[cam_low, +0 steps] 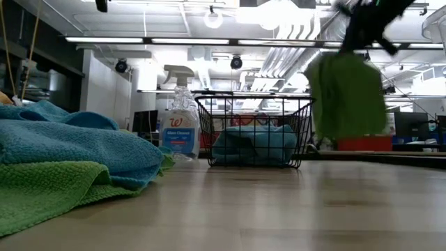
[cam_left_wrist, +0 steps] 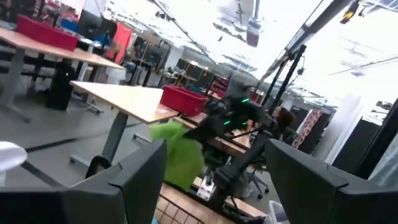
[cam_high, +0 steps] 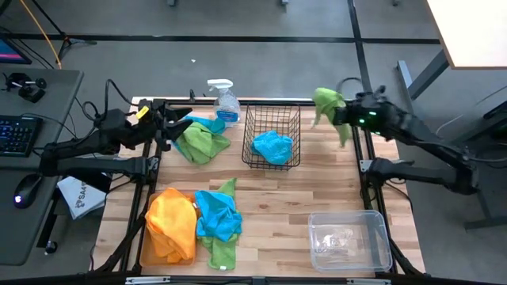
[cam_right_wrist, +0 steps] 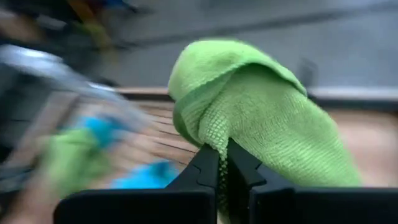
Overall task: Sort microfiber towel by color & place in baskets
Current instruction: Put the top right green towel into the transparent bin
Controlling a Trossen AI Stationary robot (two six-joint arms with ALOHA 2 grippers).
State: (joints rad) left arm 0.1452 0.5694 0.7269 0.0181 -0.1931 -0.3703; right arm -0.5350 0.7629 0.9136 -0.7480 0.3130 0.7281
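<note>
My right gripper (cam_high: 339, 112) is shut on a lime green towel (cam_high: 326, 100) raised at the table's far right edge, to the right of the black wire basket (cam_high: 272, 136). The basket holds a blue towel (cam_high: 273, 146). My left gripper (cam_high: 176, 120) is open and empty at the far left, raised beside a green and blue towel heap (cam_high: 202, 139). An orange towel (cam_high: 170, 223), a blue towel (cam_high: 219, 214) and a green towel (cam_high: 226, 247) lie at the near left. The clear tub (cam_high: 348, 237) stands at the near right. My right gripper pinches a bunched fold of the green towel (cam_right_wrist: 219, 144) between its two fingers (cam_right_wrist: 204, 167). The towel drapes over and past the fingertips. It hangs below the gripper, clear of the table, as the low view (cam_low: 346, 94) shows.
A clear spray bottle (cam_high: 224, 100) stands at the far edge, left of the wire basket. The orange towel lies on a flat orange-brown tray (cam_high: 147, 255) at the near left corner. Bare wood shows in the table's middle (cam_high: 277, 206).
</note>
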